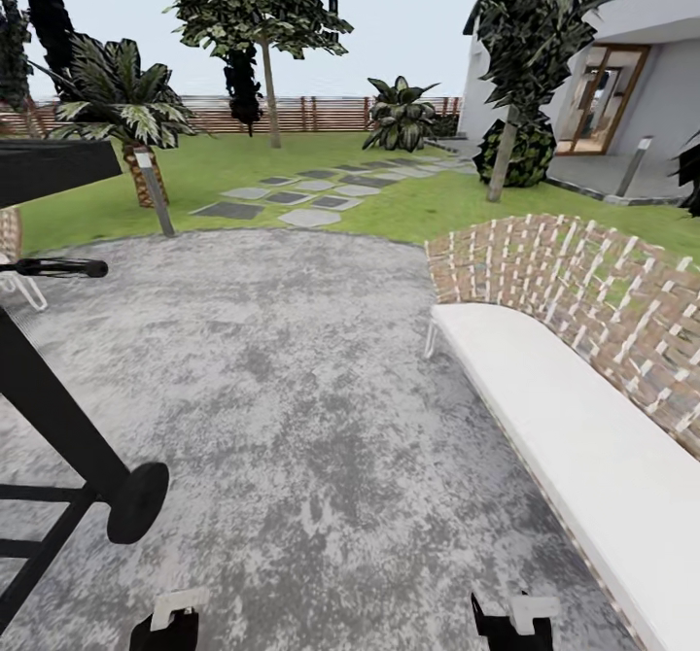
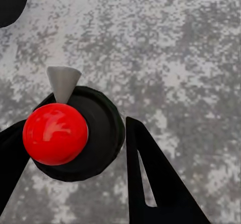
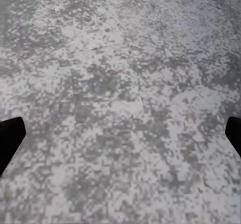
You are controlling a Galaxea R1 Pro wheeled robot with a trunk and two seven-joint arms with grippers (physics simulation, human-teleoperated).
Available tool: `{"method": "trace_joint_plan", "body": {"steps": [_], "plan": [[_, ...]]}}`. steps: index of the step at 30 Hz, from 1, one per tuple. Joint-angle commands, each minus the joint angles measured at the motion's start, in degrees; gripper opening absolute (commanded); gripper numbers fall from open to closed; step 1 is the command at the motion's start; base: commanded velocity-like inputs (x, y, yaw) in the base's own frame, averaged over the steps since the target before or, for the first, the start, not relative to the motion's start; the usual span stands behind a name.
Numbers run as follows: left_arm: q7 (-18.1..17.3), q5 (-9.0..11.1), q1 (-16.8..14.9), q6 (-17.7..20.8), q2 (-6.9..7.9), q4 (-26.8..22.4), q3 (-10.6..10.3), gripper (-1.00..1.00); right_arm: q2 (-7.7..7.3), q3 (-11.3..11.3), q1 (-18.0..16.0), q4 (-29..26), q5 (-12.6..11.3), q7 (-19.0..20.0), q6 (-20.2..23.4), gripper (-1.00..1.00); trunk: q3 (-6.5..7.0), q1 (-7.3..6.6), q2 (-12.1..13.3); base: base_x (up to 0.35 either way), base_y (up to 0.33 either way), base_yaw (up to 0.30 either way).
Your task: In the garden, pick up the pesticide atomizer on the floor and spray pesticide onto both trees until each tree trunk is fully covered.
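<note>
The pesticide atomizer (image 2: 75, 133) has a round black body, a glossy red ball on top and a grey cone nozzle. My left gripper (image 2: 75, 143) is shut on it, black fingers (image 2: 145, 179) on either side, above grey paving. That gripper (image 1: 175, 624) sits at the head view's lower edge, where the atomizer is hidden. My right gripper (image 1: 515, 622) is open over bare paving, fingers (image 3: 10, 138) far apart. Two trees stand far ahead on the lawn: one trunk (image 1: 271, 97) at the back, the other (image 1: 502, 160) near the house.
A wicker bench with a white cushion (image 1: 564, 418) runs along the right. A black metal frame with a round disc (image 1: 136, 500) stands at the left. A short lamp post (image 1: 156, 194), a palm (image 1: 122, 97), stepping stones (image 1: 292, 199) and the brown fence (image 1: 321, 112) lie ahead.
</note>
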Motion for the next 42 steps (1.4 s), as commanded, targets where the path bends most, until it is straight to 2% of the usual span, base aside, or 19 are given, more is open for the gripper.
{"method": "trace_joint_plan", "body": {"steps": [1,8,42], "plan": [[0.1,0.1,-0.1,-0.2,-0.01,0.1,0.0,-1.0,-0.02,0.0,0.0,0.0,0.1,0.0,-0.2,1.0,-0.05,0.02,0.0,0.34,0.0,0.272],[0.1,0.1,0.0,-0.2,-0.01,0.1,0.0,-1.0,-0.02,0.0,0.0,0.0,0.1,0.0,-0.2,1.0,-0.05,0.02,0.0,0.34,0.0,0.135],[0.1,0.1,0.0,-0.2,-0.01,0.1,0.0,-1.0,-0.02,0.0,0.0,0.0,0.1,0.0,-0.2,1.0,-0.05,0.02,0.0,0.34,0.0,0.002]]}}
